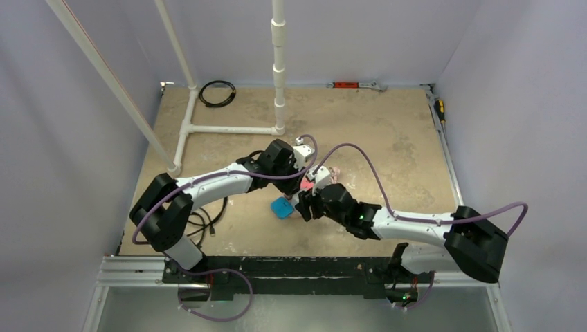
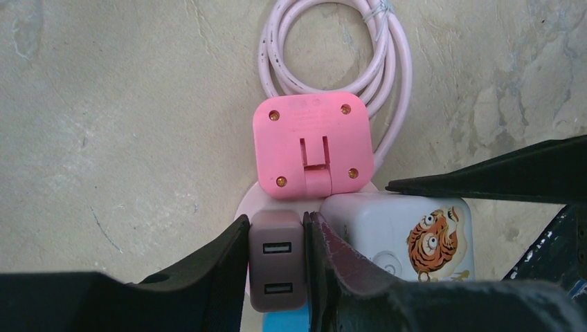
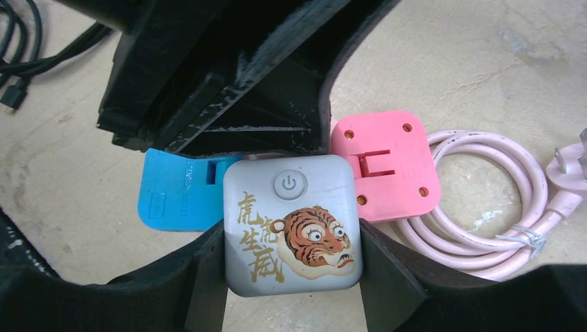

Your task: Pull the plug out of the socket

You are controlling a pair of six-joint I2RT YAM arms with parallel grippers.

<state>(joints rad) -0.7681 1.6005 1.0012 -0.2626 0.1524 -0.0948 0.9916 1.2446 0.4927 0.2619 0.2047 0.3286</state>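
- The left jaws are clamping the brown USB charger (image 2: pixel 277 259), their black fingers (image 2: pixel 208 270) pressing on both of its sides.
- The right jaws are gripping the white tiger-print cube (image 3: pixel 291 225), with one finger lying against each of its two sides.
- The socket (image 2: pixel 242 205) is showing only as a pale-pink sliver just past the left jaws' tips. It is lying under the pink square plug (image 2: pixel 311 145) and beside the charger's far end.
- The pink square plug is sitting straight ahead of the left jaws, and just beyond the right jaws, off to their right.
- The blue plug (image 3: pixel 173 197) is lying just beyond the right jaws, off to their left, against the cube.
- The cube is sitting just beside the charger, on the right of the left jaws.
- The coiled pink cord (image 2: pixel 332 55) is resting on the surface (image 2: pixel 104 104) beyond the pink square plug, farther from both pairs of jaws.
- The left jaws are hanging just beyond the cube's far edge, about level with the right jaws.
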